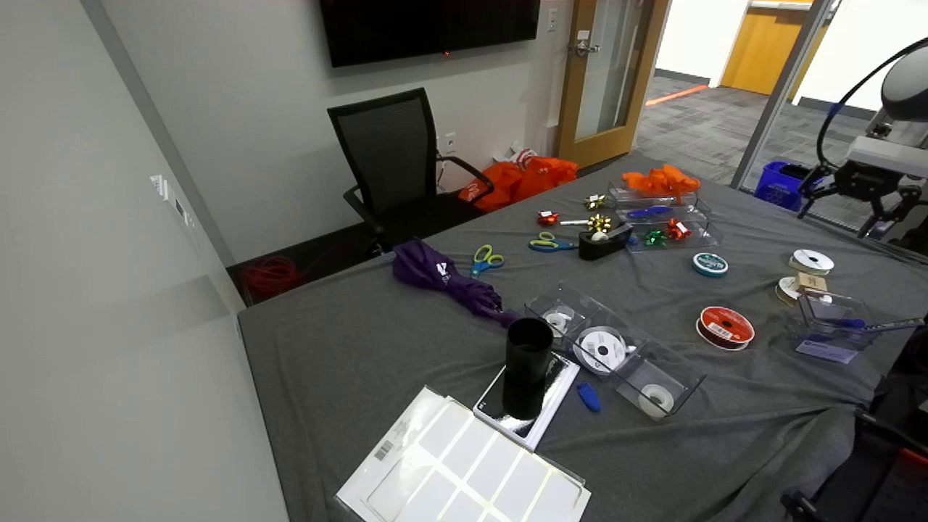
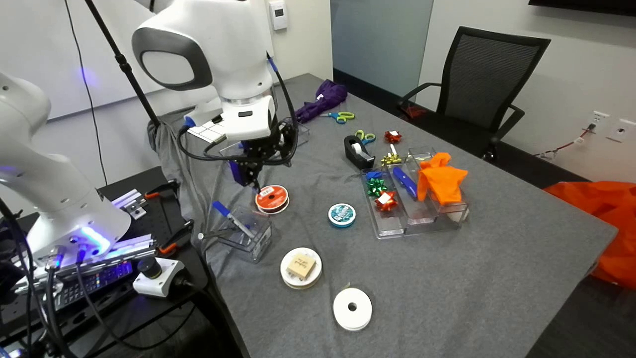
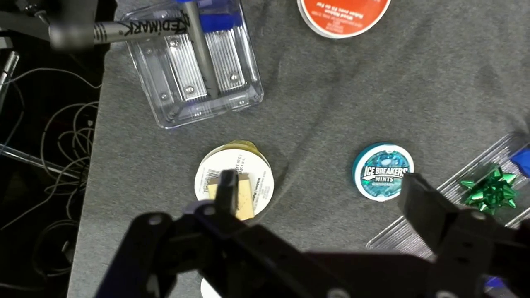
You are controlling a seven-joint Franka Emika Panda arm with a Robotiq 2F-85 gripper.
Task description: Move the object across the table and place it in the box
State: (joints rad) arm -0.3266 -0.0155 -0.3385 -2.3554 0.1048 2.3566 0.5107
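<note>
The frames do not show which item is the task's object. My gripper (image 3: 321, 177) is open, with nothing between its fingers, high above the table; it also shows in an exterior view (image 1: 834, 221). In the wrist view the round teal mint tin (image 3: 384, 173) lies by the right fingertip. A white ribbon spool (image 3: 256, 182) with a small tan block (image 3: 245, 198) on top lies behind the left fingertip, which partly hides the block. Box candidates are a small clear bin (image 2: 258, 243) holding markers, a clear tiered tray (image 2: 392, 231), and a long clear divided tray (image 1: 652, 362).
A red ribbon spool (image 2: 272, 198), a white spool (image 2: 352, 308) and a black tape dispenser (image 2: 357, 153) lie on the table. A purple umbrella (image 1: 446, 279), a black cup (image 1: 528, 362) and label sheets (image 1: 464, 464) are farther off. Orange cloth (image 2: 441, 179) tops the tiered tray.
</note>
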